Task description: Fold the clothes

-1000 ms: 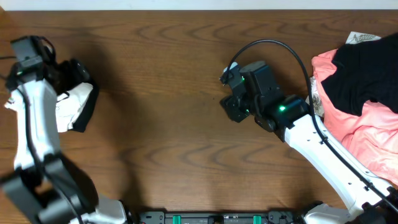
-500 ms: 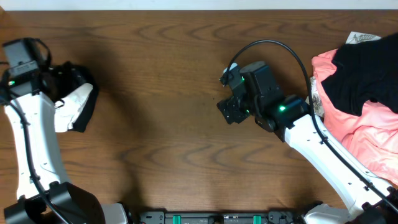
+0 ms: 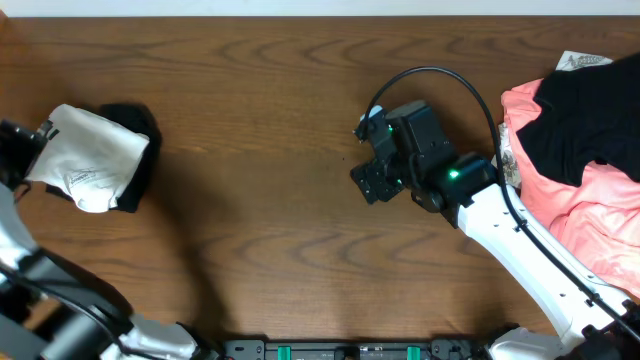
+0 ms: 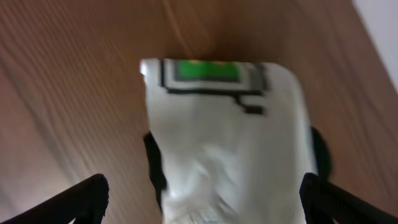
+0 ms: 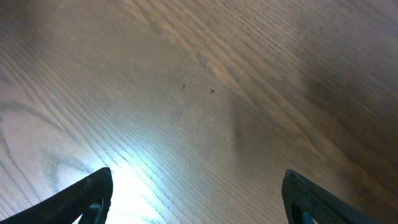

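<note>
Wood-grain table (image 3: 270,120) (clothes (image 3: 590,170) at both ends)

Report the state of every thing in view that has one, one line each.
white T-shirt: folded into a compact bundle, logo showing.
black garment at left: mostly hidden under that bundle; whether it is folded cannot be told.
coral-pink garment: unfolded, in a crumpled heap.
black garment at right: unfolded, crumpled on top of the pink heap.
left hand: open, empty.
right hand: open, empty.
</note>
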You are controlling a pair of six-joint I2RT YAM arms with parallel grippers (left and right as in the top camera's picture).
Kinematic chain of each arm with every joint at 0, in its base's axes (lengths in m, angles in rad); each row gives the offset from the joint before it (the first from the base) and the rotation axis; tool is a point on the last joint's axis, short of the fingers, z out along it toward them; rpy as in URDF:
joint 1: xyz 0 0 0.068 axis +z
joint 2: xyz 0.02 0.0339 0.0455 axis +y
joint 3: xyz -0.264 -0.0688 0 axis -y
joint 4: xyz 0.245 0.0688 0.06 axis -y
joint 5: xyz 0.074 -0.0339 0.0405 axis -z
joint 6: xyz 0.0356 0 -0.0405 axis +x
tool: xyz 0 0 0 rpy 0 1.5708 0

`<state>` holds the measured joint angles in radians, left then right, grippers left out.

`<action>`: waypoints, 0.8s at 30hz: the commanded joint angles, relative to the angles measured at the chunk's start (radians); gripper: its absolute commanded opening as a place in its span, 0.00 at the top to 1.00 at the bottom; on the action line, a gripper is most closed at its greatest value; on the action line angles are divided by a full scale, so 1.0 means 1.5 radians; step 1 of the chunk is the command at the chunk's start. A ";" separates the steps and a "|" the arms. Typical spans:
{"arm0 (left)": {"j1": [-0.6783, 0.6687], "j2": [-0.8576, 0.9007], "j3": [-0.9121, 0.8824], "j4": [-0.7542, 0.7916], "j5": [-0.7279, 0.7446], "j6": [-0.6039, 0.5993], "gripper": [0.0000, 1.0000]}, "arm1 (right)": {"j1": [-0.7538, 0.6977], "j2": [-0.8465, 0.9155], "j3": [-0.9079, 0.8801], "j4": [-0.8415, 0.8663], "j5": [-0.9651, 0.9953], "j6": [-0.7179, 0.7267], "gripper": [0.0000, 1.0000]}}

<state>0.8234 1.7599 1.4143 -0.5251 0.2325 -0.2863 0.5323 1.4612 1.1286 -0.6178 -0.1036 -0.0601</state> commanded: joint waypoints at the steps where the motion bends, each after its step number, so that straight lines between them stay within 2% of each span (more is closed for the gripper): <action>1: 0.034 0.063 0.006 0.043 0.093 0.041 0.02 | 0.001 -0.002 0.001 -0.005 -0.003 -0.001 0.15; 4: 0.055 0.106 0.006 0.095 0.149 0.068 0.02 | 0.001 -0.002 0.001 -0.009 -0.003 -0.001 0.15; 10: 0.070 0.173 0.006 0.153 0.189 0.099 0.02 | 0.001 -0.002 0.001 -0.010 -0.003 -0.001 0.15; 15: 0.070 0.227 0.006 0.198 0.265 0.098 0.02 | 0.001 -0.002 0.001 -0.009 -0.003 -0.001 0.15; 24: 0.067 0.271 0.006 0.245 0.301 0.099 0.02 | 0.001 -0.002 0.001 -0.007 -0.004 0.000 0.14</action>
<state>0.9279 2.1559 1.4143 -0.1741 0.6273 -0.1562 0.5323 1.4612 1.1286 -0.6304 -0.1040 -0.0601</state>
